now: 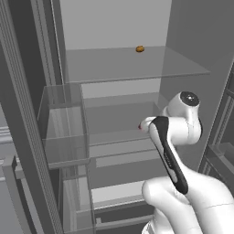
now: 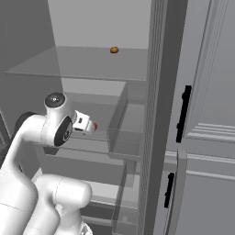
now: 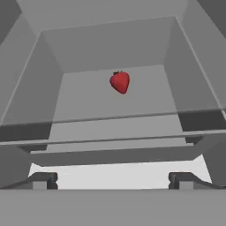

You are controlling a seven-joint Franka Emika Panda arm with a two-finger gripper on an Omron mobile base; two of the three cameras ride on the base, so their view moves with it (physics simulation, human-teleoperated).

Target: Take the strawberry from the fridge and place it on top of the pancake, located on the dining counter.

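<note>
glossy red strawberry (image 3: 119, 82), tapered and smooth, lying on a clear glass shelf (image 3: 110, 103) inside the fridge (image 1: 114, 27), ahead of the gripper (image 3: 114, 180) and apart from it; jaws spread wide, empty.

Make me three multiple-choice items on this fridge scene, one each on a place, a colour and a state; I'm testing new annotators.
1. Where does the small orange-brown lump lie?
A. on the upper glass shelf
B. in the bottom drawer
C. in a door bin

2. What colour is the tiny roundish strawberry?
A. green
B. red
C. yellow

3. How does the two-finger gripper stand?
A. shut on the strawberry
B. shut on nothing
C. open, short of the strawberry

Key: 1 A, both base views show the lump on the upper glass shelf. 2 B, the hand view shows it red. 3 C, the fingertips stand wide apart with the strawberry farther in.
</note>
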